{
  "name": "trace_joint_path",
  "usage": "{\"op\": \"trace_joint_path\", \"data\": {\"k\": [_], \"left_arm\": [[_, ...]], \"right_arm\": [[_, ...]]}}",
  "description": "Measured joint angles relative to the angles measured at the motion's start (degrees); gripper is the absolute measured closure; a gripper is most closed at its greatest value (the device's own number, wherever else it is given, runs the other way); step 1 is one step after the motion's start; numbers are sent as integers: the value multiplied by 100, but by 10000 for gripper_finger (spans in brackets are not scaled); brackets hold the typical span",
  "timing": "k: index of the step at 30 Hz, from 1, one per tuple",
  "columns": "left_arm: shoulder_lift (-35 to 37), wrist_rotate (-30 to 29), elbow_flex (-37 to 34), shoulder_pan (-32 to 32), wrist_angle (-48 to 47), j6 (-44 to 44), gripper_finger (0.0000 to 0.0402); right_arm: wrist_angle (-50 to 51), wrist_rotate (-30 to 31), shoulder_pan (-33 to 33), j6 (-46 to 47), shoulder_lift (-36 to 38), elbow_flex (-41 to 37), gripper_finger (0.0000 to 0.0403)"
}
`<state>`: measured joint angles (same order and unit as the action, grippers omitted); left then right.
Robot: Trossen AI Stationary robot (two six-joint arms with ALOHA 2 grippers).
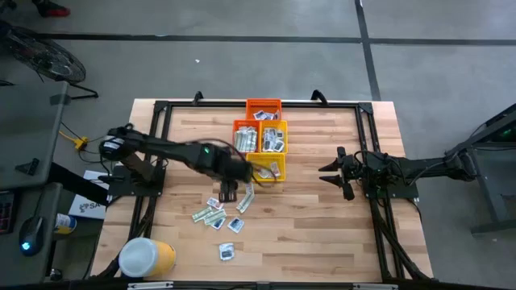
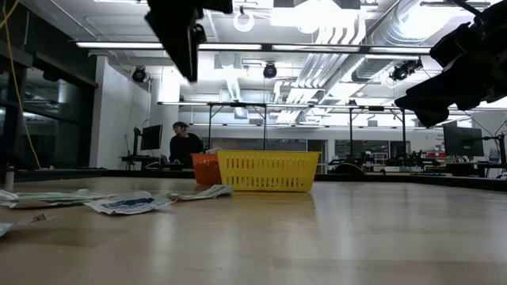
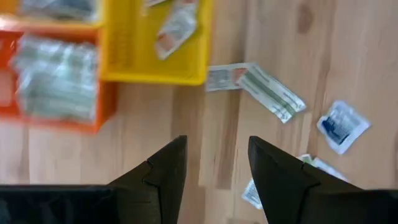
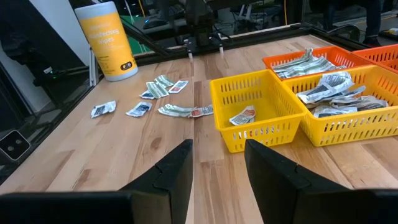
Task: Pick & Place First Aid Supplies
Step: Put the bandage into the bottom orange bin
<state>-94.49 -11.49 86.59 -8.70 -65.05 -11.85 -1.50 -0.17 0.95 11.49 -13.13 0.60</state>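
Wooden table (image 1: 322, 234) seen from above; left gripper (image 1: 228, 192) hangs over the boards just beside the near yellow basket (image 1: 269, 170), fingers (image 3: 165, 171) parted and grasping nothing; right gripper (image 1: 332, 172) waits well apart at the table's right side, fingers likewise spread and empty; loose first aid packets (image 1: 211, 216) lie scattered near the left gripper, one green-and-white strip (image 3: 272, 93) touching the boards beside the basket; further packets fill the orange basket (image 1: 245, 137) and far yellow basket (image 1: 274, 137); yellow tub (image 1: 147, 257) lies at the near left corner.
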Motion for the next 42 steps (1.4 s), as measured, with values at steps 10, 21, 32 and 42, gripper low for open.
{"op": "trace_joint_path", "data": {"k": [10,21,32,42], "left_arm": [[-1162,324,-2,-309,730,1565,234],[-1908,1093,-195,-700,988,2067,234],[-1922,1076,-857,-866,1864,2062,234],[-1867,879,-1398,-864,2641,2069,258]], "right_arm": [[4,-2,0,0,-2,2,263],[1,0,0,0,-48,2,263],[2,0,0,0,-70,1,263],[2,0,0,0,-70,0,263]]}}
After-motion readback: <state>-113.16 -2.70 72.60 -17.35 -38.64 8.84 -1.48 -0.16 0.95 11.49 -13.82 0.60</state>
